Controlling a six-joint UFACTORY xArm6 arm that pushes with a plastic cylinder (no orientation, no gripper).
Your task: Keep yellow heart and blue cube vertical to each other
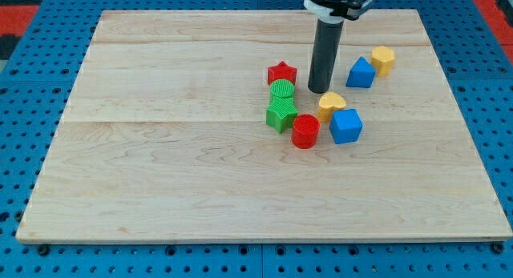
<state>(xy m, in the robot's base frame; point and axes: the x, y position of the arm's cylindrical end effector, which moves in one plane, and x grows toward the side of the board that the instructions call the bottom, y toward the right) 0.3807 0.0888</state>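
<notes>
Currently: board (160, 190) carries our cluster toward its top-right corner | rod has no jaws, my tip (319, 90) just above yellow heart (331, 103) | blue cube (346, 126) touches heart below | risk: downward push jams heart into cube, nudging red cylinder (304, 131).

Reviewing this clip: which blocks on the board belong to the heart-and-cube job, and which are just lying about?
Job: yellow heart block; blue cube block; my tip, just above the heart.
Lying about: red star; green cylinder; green star; red cylinder; second blue block; second yellow block.

My tip (321, 90) down (rod upright)
</notes>
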